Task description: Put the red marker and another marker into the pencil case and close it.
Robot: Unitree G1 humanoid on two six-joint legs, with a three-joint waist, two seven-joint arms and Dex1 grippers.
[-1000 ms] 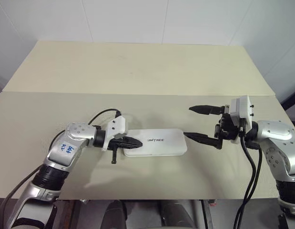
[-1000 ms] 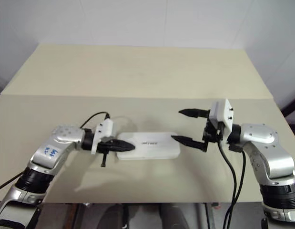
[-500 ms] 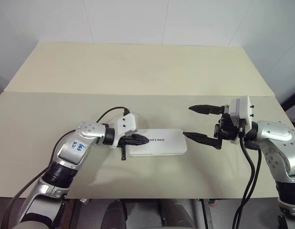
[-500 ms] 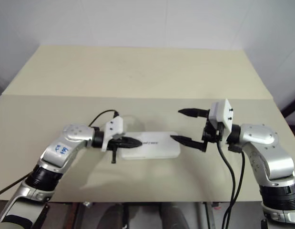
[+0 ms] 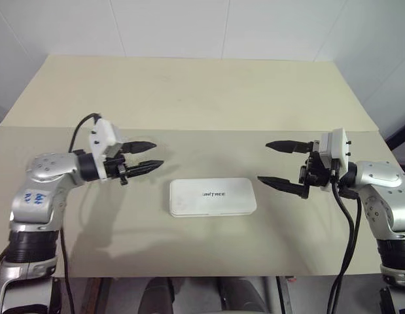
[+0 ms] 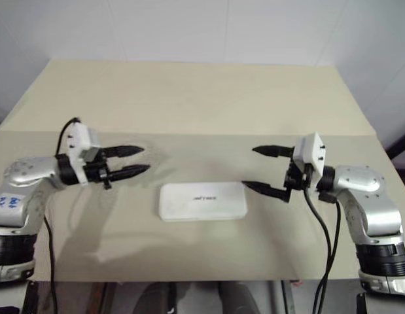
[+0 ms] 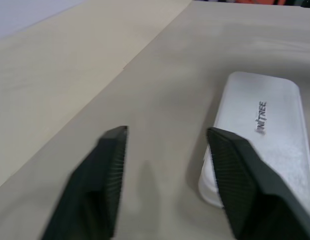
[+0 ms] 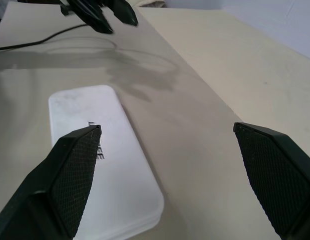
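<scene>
The pencil case (image 5: pixel 212 197) is lying closed and flat on the table (image 5: pixel 189 98), midway between both arms. The left end effector (image 5: pixel 142 156) is hovering apart and empty, as is the right end effector (image 5: pixel 279 165). Judged rigid, light and smooth-shelled, the case is likely slipping under side pushes; gripping across its narrow edges is advisable.
</scene>
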